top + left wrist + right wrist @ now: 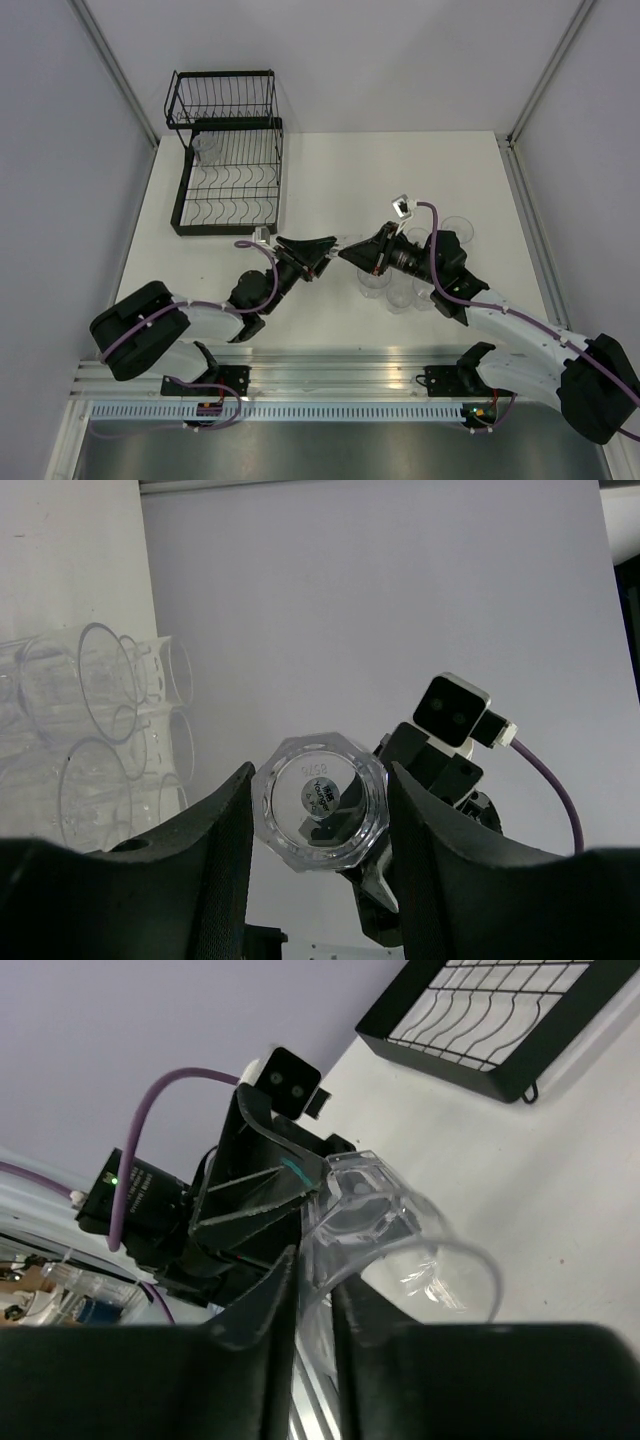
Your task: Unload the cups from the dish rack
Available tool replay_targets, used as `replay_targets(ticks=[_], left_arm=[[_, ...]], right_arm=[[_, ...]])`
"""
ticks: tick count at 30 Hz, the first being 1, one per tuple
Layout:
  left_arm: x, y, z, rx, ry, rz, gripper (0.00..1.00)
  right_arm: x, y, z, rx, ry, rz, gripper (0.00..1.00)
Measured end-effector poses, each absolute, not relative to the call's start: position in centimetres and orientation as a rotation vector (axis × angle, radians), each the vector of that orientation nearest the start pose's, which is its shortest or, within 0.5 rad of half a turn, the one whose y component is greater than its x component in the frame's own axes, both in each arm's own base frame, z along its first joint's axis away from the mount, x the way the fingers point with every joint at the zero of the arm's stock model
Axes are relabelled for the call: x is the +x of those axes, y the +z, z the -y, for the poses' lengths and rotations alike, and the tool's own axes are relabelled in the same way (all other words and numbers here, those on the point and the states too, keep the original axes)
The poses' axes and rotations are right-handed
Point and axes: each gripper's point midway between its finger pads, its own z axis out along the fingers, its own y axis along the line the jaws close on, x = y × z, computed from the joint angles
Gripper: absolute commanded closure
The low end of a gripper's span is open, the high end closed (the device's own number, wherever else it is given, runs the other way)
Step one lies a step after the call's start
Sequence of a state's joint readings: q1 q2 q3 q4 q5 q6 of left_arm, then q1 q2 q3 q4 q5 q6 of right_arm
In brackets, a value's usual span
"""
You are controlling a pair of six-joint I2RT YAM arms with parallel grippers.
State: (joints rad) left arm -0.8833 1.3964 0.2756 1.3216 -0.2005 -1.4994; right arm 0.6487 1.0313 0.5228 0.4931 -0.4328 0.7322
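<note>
Left arm [205,318], right arm [520,335]: white links, black joints. Purple cable [432,225] on each. Left tool [328,255], right tool [345,255]: black, wedge-fingered. Camera [452,708] white-cased, black-faced. Green lamp [113,1174] lit, 9 o'clock.

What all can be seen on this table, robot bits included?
dish rack: one, black wire, far left of the table.
cup in the rack: one, clear, far-left corner of the lower tier.
held cup: one, clear, in mid-air between both grippers.
cups on the table: several, clear, clustered right of centre; partly hidden by the right arm, so the exact count is unclear.
table: one, white.
left arm: one, white and black, near left.
right arm: one, white and black, near right.
left gripper: one, black, clamped on the held cup.
right gripper: one, black, pinching that cup's wall.
</note>
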Motion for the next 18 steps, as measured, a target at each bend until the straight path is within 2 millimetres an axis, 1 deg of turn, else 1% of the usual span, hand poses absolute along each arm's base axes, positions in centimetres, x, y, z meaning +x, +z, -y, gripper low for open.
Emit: replay_targets(ticks=[1, 3, 6, 7, 8, 9, 10, 11, 12, 15, 17, 18], left_arm=[[24.0, 22.7, 30.2, -0.686, -1.800, -1.499, 0.98], [24.2, 22.8, 30.4, -0.696, -1.809, -1.492, 0.98], [24.4, 22.7, 30.4, -0.708, -1.813, -1.491, 0.98], [24.4, 22.7, 30.4, -0.709, -1.814, -1.492, 0.94], [24.4, 22.7, 30.4, -0.708, -1.814, -1.491, 0.69], [24.4, 22.7, 30.4, -0.709, -1.814, -1.490, 0.52], [24.4, 22.7, 30.4, -0.709, -1.814, -1.491, 0.38], [24.4, 22.6, 30.4, -0.709, -1.812, -1.492, 0.05], [24.4, 22.4, 30.4, -0.700, -1.802, -1.500, 0.00], [24.1, 21.6, 29.9, -0.698, -1.787, -1.526, 0.00], [24.2, 21.5, 29.0, -0.702, -1.766, -1.518, 0.00], [24.3, 21.8, 28.4, -0.699, -1.760, -1.502, 0.00]], right_arm=[[21.8, 24.0, -29.0, -0.305, 1.388, -1.745, 0.92], [21.8, 24.1, -29.1, -0.305, 1.402, -1.738, 0.99], [22.0, 24.1, -29.1, -0.300, 1.401, -1.739, 0.99], [22.0, 24.1, -29.1, -0.299, 1.401, -1.740, 0.99], [22.0, 24.1, -29.1, -0.300, 1.402, -1.739, 0.99], [22.0, 24.1, -29.1, -0.301, 1.400, -1.739, 0.99], [22.0, 24.1, -29.1, -0.302, 1.399, -1.739, 0.99], [22.0, 24.1, -29.1, -0.301, 1.398, -1.739, 0.99], [22.0, 24.1, -29.0, -0.303, 1.393, -1.737, 0.99], [21.9, 24.1, -28.8, -0.310, 1.378, -1.735, 0.99], [21.9, 24.1, -28.7, -0.313, 1.362, -1.735, 0.99], [21.9, 24.0, -28.6, -0.313, 1.353, -1.738, 0.99]])
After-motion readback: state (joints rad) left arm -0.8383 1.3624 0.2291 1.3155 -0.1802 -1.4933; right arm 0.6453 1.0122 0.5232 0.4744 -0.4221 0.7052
